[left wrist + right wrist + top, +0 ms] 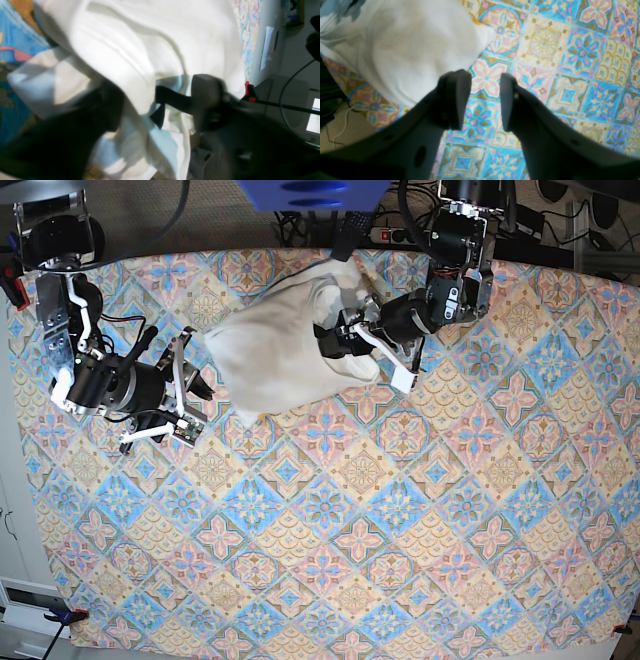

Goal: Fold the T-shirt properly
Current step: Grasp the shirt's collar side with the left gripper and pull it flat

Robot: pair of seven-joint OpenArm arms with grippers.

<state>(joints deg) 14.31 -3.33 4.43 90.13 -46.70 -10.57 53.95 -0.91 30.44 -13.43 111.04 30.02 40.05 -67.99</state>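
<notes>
The white T-shirt (270, 350) lies bunched in a mound at the back of the table, with no print showing. My left gripper (338, 340) is pushed into its right side. In the blurred left wrist view the T-shirt (150, 37) drapes over and between the two dark fingers of the left gripper (155, 100), which stand apart. My right gripper (195, 385) hovers just left of the mound, open and empty. Seen from the right wrist, the right gripper (485, 100) sits over bare cloth with the T-shirt (407, 50) beside its left finger.
A patterned blue, yellow and pink tablecloth (400, 530) covers the whole table. Cables and a power strip (370, 230) run along the back edge. A clamp (62, 615) grips the front left corner. A red-tipped clamp (248, 91) shows beyond the shirt.
</notes>
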